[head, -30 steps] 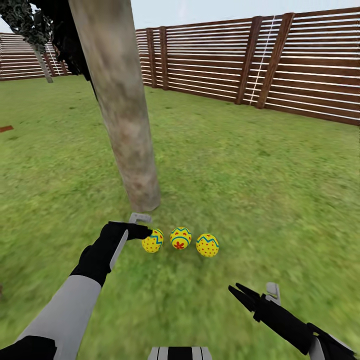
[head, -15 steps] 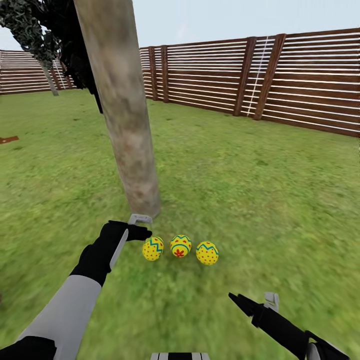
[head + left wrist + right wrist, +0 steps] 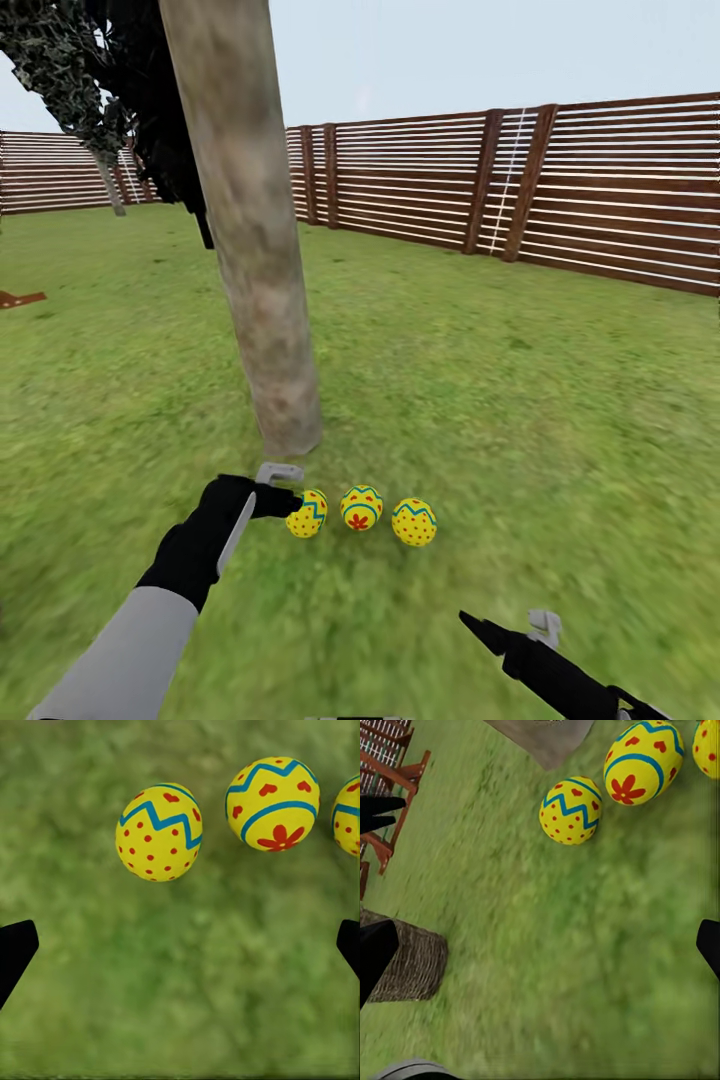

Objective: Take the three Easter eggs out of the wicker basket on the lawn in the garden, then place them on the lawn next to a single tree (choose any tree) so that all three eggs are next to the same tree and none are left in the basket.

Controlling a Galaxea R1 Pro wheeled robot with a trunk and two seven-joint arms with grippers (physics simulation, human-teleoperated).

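Left arm (image 3: 150,610): pale grey forearm, black wrist, grey bracket, black jaws

three easter eggs (image 3: 361,508), yellow with blue zigzags and red marks, lie in a row on the lawn (image 3: 520,400) just before the tree (image 3: 262,300) trunk; the wicker basket (image 3: 411,964) stands apart.

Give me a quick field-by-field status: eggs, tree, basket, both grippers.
eggs: three Easter eggs in a row on the lawn, just in front of the trunk's base
tree: thick grey-beige trunk, leaning slightly
basket: wicker basket on the grass in the right wrist view; inside not visible
left gripper: open, empty, beside the leftmost egg
right gripper: open, empty, apart from the eggs
fence: brown slatted fence behind
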